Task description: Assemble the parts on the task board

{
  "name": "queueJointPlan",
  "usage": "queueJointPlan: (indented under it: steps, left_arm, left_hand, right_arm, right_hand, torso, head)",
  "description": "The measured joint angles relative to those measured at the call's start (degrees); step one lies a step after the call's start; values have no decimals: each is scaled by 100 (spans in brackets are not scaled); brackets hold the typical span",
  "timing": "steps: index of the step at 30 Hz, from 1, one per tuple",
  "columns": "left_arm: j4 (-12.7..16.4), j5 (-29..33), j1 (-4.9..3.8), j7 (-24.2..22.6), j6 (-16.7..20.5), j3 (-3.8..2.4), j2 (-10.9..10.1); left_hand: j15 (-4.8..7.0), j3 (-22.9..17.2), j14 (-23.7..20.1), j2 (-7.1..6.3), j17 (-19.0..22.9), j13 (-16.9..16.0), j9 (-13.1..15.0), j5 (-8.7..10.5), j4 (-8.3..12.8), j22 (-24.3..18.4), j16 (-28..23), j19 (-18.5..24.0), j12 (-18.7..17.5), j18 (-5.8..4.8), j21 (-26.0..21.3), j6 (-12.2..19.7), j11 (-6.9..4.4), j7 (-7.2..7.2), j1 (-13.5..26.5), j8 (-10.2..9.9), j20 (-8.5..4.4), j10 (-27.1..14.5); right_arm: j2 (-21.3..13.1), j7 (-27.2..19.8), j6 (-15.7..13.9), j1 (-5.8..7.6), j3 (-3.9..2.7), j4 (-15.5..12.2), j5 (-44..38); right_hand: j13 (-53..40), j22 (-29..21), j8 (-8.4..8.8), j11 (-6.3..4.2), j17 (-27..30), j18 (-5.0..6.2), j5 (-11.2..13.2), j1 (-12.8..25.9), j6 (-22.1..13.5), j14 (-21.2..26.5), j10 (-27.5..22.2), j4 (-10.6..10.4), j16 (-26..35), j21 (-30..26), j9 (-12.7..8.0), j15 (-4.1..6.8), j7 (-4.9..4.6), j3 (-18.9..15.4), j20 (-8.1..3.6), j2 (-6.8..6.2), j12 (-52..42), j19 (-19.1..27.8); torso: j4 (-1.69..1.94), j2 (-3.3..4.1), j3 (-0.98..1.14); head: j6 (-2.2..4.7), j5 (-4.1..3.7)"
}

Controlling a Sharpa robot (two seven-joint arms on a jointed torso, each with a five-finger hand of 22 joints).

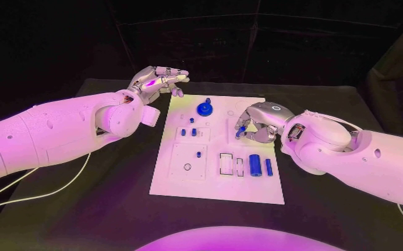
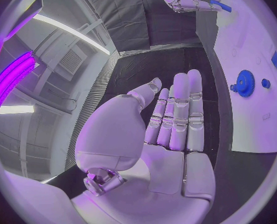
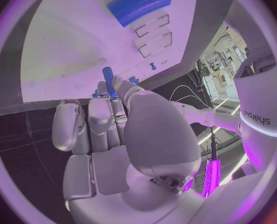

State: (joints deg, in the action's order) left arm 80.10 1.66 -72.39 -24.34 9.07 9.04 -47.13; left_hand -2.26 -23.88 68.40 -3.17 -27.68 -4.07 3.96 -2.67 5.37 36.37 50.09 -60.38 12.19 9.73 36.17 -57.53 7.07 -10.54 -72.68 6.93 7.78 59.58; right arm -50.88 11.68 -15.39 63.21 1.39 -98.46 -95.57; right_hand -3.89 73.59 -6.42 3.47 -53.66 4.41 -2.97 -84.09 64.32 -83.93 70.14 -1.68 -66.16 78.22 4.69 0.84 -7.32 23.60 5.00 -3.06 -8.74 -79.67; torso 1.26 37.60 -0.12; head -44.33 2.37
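While the left hand (image 1: 157, 82) hovers spread, the right hand (image 1: 257, 124) pinches a slim blue peg (image 1: 241, 130).

The task board (image 1: 220, 188) is a white rectangular plate lying flat on the black counter (image 1: 101, 216), in the middle of the head view, long side running up the frame. Near its upper edge sits a blue gear (image 1: 204, 109). Below it, toward the left, small blue pegs (image 1: 188, 131) stand in a cluster. Low on the right, a blue cylinder (image 1: 254, 165) lies beside a slimmer blue pin (image 1: 269, 167), both lengthwise up the frame. At centre right, a thin blue rod (image 3: 108, 80) is pinched in the right hand (image 1: 257, 124), just above the board.
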Motion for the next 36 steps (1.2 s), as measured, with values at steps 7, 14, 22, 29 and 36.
queueJointPlan:
  steps: [7,14,22,29,36]
  left_arm:
    - [0,0,0,3,-1,0,-3]
    - [-1,0,0,5,-2,2,21]
    - [-56,1,0,6,-7,1,153]
    - [-100,1,-1,7,-15,1,230]
    - [-136,1,-1,7,-25,0,259]
  left_hand:
    - [0,0,0,0,0,0,0,0,0,0,0,0,0,0,0,0,0,0,0,0,0,0]
    - [0,0,0,0,-1,-1,0,0,0,1,0,0,0,0,0,0,0,0,0,0,0,0]
    - [0,16,0,0,18,-1,0,0,-16,-15,0,0,39,0,-42,0,0,0,0,0,0,0]
    - [0,16,0,0,18,-1,0,0,-16,-16,0,0,39,0,-42,0,0,0,0,0,0,0]
    - [0,16,0,0,18,-2,0,0,-16,-15,0,0,39,0,-42,0,0,0,0,0,0,0]
  right_arm:
    - [-102,-105,-202,7,-108,-444,220]
    - [420,-244,-291,6,-121,-434,344]
    - [1267,-529,-193,-138,9,51,215]
    - [1673,-712,-31,-348,71,378,26]
    - [1885,-772,202,-421,84,538,-138]
  right_hand:
    - [5,0,30,21,0,0,22,0,-10,0,20,52,0,0,-8,0,-28,53,0,0,35,0]
    - [0,7,34,22,0,1,3,-30,-4,0,19,86,0,0,-18,0,-35,87,0,-17,45,0]
    - [-5,7,50,35,-1,1,-2,-30,-5,0,30,105,0,0,-24,0,-36,153,0,-18,79,1]
    - [-4,6,66,44,-1,1,-30,-29,-6,0,38,121,0,0,-24,-1,-36,168,0,-18,102,1]
    - [-3,-7,67,56,15,1,-31,-29,-27,0,26,113,0,0,-26,-1,-54,176,21,-18,110,22]
  torso:
    - [0,-2,-2]
    - [0,-2,-8]
    - [16,1,-12]
    - [4,8,-8]
    - [1,8,-3]
  head:
    - [21,17]
    - [31,47]
    - [46,103]
    - [-18,277]
    - [-64,358]
